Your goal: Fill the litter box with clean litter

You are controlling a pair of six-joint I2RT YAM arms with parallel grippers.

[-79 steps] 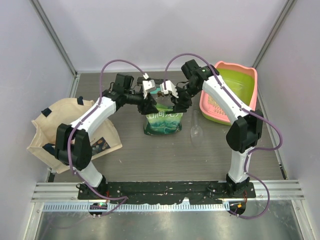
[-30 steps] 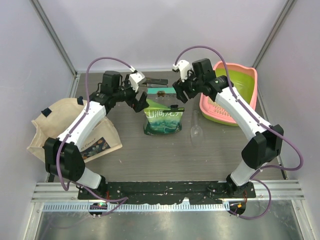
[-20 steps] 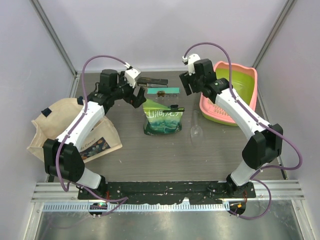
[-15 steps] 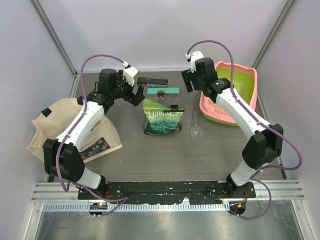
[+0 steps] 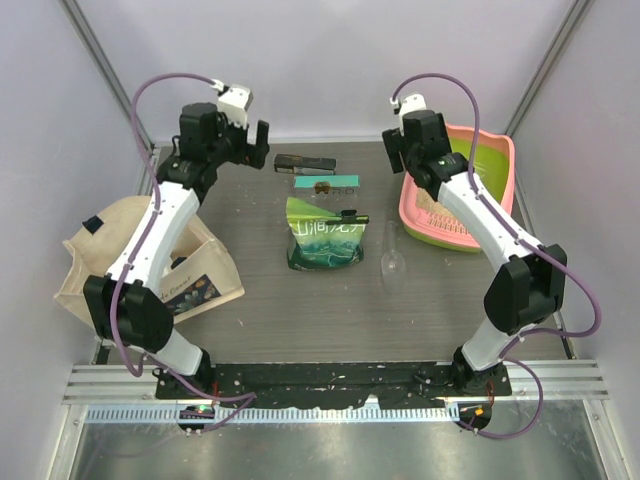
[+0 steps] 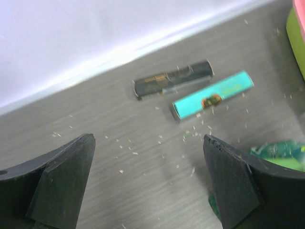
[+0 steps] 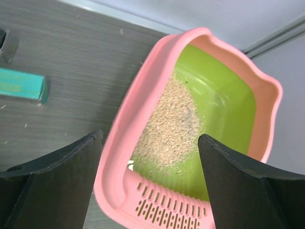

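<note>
At the left edge of the overhead view a soft beige cloth tote bag (image 5: 150, 265) slumps on the grey wood-grain desk (image 5: 300, 310). Above it, at the upper left, the left pincer (image 6: 147, 143) hangs with its black wedge-shaped fingers (image 6: 62, 181) wide apart and nothing between them. Its wrist view shows the desk flecked with pale crumbs. Toward the upper centre a dark, glossy flat bar (image 5: 305, 161) and a teal strip (image 5: 326, 181) lie just beside each other, apart from the crinkled green printed bag (image 5: 325, 235) nearer the arms. Right of the bag a clear plastic scoop (image 5: 392, 262) rests on the desk. The right pincer (image 7: 150, 138) is also spread and empty, above the left rim of the litter box (image 5: 500, 150). This rounded tray of smooth plastic has a pink rim and a lime basin, and sits in the upper right corner. The clean litter (image 7: 169, 124) lies in it as a sandy beige patch across part of the floor, with green showing around it. Under three seconds ago both pincers met at the bag's top; since then each has drawn away to its own side, while the bag and scoop have kept their places.
</note>
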